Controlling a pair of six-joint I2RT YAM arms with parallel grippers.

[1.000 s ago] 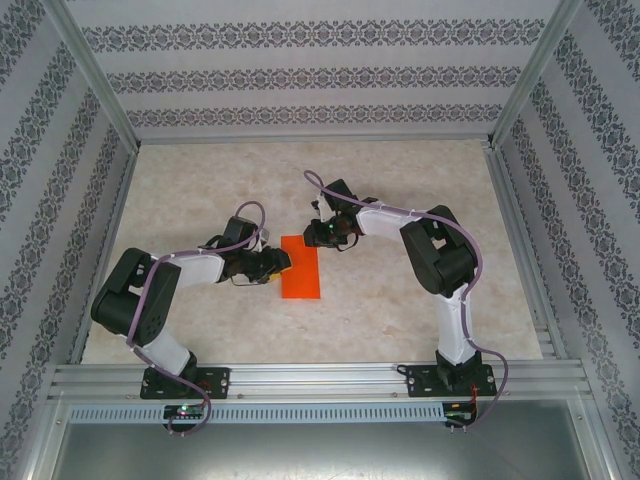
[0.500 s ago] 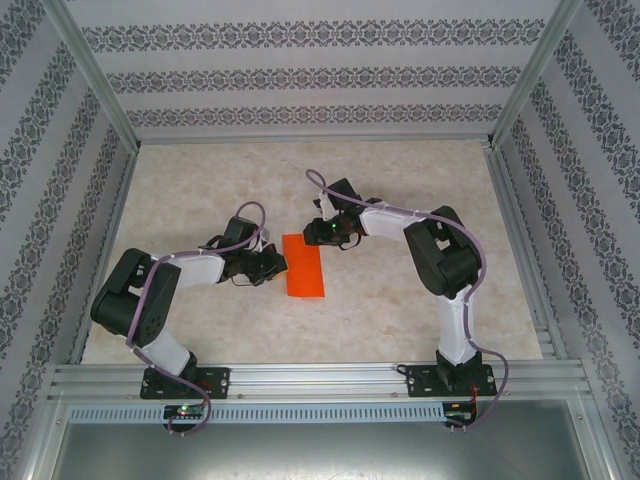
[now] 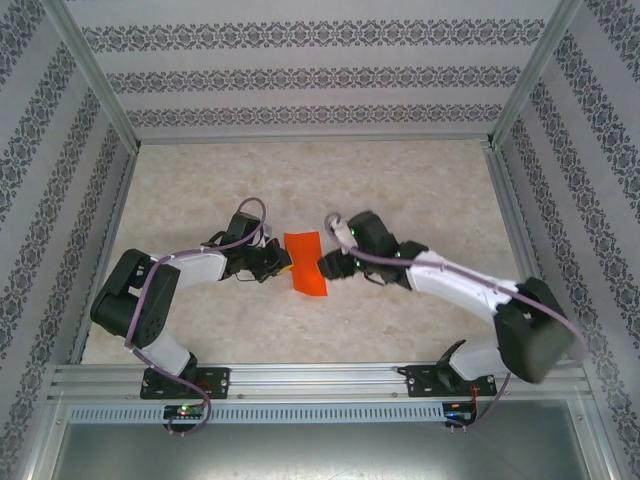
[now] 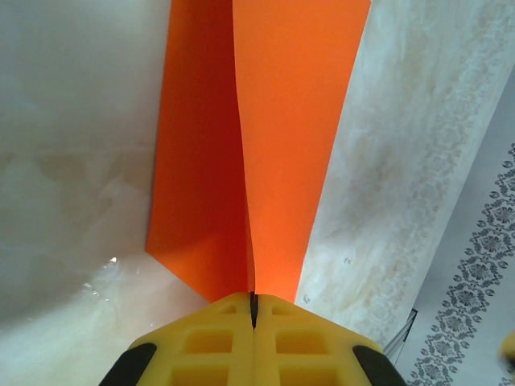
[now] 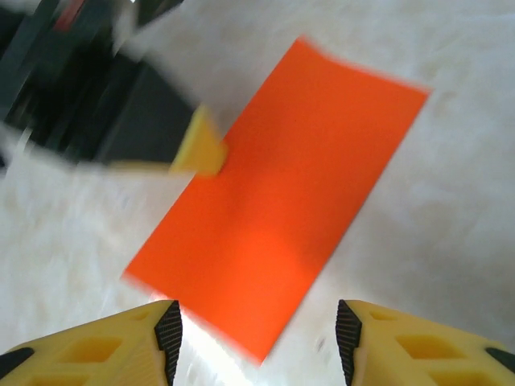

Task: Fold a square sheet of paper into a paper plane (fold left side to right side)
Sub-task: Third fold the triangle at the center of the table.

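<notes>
Two things had just changed: the left gripper (image 4: 253, 304) had pinched shut on the left edge of the orange paper (image 3: 305, 262) mid-table (image 3: 420, 190), and the right gripper (image 5: 257, 338) had opened wide beside it, so the fold could probably begin.

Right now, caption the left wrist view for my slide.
Left gripper shut on the folded orange paper's edge over the marbled table.
</notes>
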